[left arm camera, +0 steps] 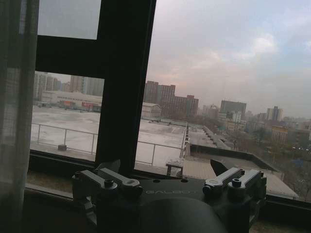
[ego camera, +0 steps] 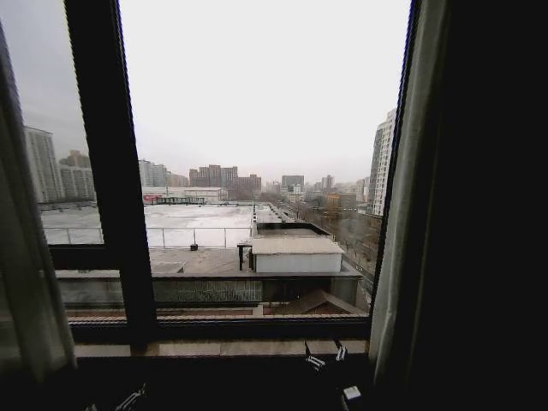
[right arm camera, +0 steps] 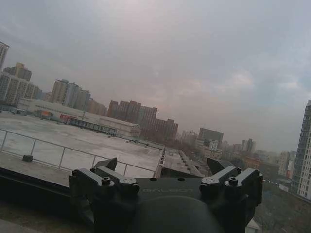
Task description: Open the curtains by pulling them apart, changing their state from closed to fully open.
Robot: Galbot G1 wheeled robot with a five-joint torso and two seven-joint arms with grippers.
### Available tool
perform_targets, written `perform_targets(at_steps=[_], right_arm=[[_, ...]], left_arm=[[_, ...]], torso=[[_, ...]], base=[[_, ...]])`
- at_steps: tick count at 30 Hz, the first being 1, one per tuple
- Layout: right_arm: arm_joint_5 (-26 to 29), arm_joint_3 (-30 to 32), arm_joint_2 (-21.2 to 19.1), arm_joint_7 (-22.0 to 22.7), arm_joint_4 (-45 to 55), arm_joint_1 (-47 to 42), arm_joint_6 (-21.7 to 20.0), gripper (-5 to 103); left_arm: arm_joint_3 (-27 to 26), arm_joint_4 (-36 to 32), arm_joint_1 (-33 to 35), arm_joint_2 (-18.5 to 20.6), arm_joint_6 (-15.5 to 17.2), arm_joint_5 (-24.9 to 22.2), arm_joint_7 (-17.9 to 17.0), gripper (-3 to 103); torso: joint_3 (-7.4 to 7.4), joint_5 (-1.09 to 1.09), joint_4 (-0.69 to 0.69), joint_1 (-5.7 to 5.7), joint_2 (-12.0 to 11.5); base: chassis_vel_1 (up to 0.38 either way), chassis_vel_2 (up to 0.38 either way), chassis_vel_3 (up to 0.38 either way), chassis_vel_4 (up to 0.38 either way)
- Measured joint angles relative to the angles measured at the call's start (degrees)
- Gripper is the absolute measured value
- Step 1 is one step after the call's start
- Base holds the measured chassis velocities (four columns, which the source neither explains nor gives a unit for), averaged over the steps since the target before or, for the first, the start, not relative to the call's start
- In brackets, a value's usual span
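Observation:
The curtains hang parted at the two sides of the window. The left panel [ego camera: 26, 282] is bunched at the left edge and the right panel [ego camera: 411, 214] is gathered beside the right frame. The left panel's sheer fabric [left arm camera: 14, 121] also hangs beside my left gripper. My left gripper [ego camera: 133, 398] [left arm camera: 165, 167] is low under the sill at the left, open, with nothing between its fingers. My right gripper [ego camera: 324, 355] [right arm camera: 163, 165] is low by the sill right of centre, open and empty, facing the glass.
A thick black window frame bar [ego camera: 111, 171] stands upright left of centre, with a cross bar low on the left pane. A stone sill [ego camera: 214, 348] runs along the bottom. A dark opaque drape [ego camera: 497, 214] covers the far right.

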Motion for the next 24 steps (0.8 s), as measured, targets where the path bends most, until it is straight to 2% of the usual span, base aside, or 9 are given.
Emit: perform_targets(at_steps=[24], right_arm=[[0.00, -0.55, 0.00, 0.05, 0.23, -0.16, 0.00, 100]], left_arm=[[-0.24, 0.49, 0.20, -0.34, -0.56, 0.02, 0.09, 100]], torso=[[0.00, 0.00, 0.00, 0.00, 0.00]], base=[[0.186, 0.189, -0.190, -0.185]])
